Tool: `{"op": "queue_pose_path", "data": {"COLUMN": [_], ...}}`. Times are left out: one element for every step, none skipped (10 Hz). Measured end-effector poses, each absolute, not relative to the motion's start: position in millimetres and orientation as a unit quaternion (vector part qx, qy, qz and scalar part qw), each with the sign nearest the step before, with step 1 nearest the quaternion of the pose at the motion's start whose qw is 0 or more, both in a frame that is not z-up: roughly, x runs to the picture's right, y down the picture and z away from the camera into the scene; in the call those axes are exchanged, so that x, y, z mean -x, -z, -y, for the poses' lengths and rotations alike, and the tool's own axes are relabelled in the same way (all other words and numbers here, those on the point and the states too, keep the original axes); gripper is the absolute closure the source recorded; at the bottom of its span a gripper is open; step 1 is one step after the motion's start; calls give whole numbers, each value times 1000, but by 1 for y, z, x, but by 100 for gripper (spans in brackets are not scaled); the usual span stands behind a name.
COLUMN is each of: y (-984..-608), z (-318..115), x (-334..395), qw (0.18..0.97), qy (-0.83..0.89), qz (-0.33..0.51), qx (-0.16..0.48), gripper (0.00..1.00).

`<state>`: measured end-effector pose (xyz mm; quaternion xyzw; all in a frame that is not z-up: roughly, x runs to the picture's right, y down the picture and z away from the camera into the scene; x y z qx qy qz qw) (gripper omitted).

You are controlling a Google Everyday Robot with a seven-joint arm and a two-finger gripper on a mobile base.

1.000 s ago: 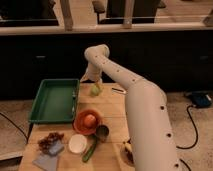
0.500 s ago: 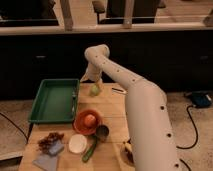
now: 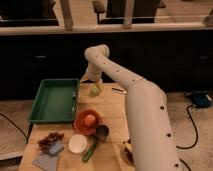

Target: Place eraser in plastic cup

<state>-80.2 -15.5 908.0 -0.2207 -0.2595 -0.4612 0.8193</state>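
Pale yellow-green plastic cup (image 3: 96, 89) just below end effector (image 3: 91, 80).

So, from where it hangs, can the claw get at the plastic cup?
Probably yes. The claw hangs at the table's far edge, just above and left of the plastic cup, and nothing stands between them.

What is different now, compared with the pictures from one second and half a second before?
Nothing has visibly changed. The pincer hangs at the far end of the table, right above the plastic cup, just as before. The green tray, the orange bowl, the metal cup and the white dish lie where they were.
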Motion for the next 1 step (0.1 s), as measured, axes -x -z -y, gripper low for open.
{"op": "queue_pose_path", "data": {"y": [-908], "z": [16], "x": [80], "qw": [819], "qy": [461], "qz": [259], "qx": [221], "gripper": [20]}}
